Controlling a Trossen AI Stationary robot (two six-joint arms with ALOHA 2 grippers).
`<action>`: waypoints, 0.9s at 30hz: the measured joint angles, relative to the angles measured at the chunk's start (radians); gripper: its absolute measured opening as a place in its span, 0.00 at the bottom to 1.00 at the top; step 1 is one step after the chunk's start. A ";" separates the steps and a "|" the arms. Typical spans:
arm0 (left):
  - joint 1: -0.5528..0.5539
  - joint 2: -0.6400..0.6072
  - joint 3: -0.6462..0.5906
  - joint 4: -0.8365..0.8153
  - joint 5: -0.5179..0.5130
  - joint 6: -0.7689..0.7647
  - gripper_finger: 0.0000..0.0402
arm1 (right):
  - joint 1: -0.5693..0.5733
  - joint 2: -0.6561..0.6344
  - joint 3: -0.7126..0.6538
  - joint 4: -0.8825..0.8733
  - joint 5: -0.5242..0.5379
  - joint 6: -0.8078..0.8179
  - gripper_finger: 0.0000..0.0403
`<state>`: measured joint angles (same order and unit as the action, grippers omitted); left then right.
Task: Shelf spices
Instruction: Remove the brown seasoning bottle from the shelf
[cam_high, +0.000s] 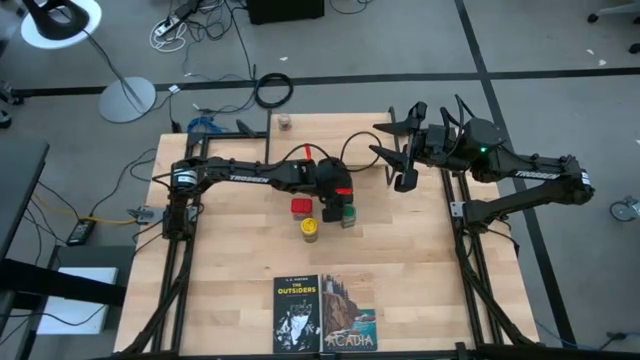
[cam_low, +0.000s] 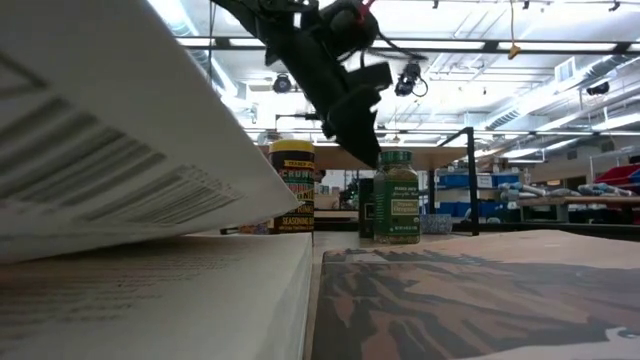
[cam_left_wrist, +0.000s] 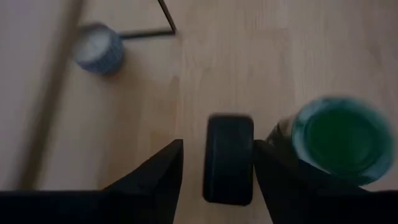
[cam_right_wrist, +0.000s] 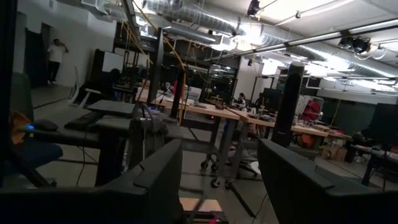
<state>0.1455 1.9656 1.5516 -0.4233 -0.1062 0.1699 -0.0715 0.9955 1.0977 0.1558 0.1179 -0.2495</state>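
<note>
The spices stand mid-table: a red tin (cam_high: 300, 207), a yellow-lidded jar (cam_high: 310, 229) and a green-lidded jar (cam_high: 348, 213). A dark grey tin (cam_left_wrist: 229, 158) stands upright on the tabletop below the open fingers of my left gripper (cam_left_wrist: 219, 144), with the green-lidded jar (cam_left_wrist: 339, 140) just beside it. In the high view my left gripper (cam_high: 340, 205) hides that tin. The shelf (cam_high: 340, 128) runs along the far edge, a small jar (cam_high: 285, 121) at its left end. My right gripper (cam_high: 405, 168) hangs open and raised at the far right. My left gripper slants down above the dark grey tin. A gap shows beside one of the fingers (cam_left_wrist: 273, 180). Whether the other finger touches the tin's side I cannot tell. The tin rests on the table.
Two paperback books (cam_high: 325, 315) lie at the near edge and fill the low view's foreground. A small pale jar (cam_left_wrist: 99, 48) stands by a black shelf leg (cam_left_wrist: 166, 17). Bare tabletop lies to the right of the spices.
</note>
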 joint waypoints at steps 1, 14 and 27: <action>0.000 -0.013 0.011 -0.016 -0.002 0.000 0.49 | 0.000 0.000 0.000 -0.002 0.000 -0.011 0.52; 0.102 -0.227 0.119 -0.221 -0.197 0.090 0.52 | 0.011 0.000 0.000 -0.056 -0.016 -0.033 0.52; 0.440 -0.321 0.115 -0.314 -0.059 0.029 0.73 | 0.050 0.000 0.000 -0.064 -0.017 -0.056 0.52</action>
<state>0.5857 1.6445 1.6666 -0.7377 -0.1655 0.1990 -0.0216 0.9958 1.0977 0.0919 0.1013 -0.3054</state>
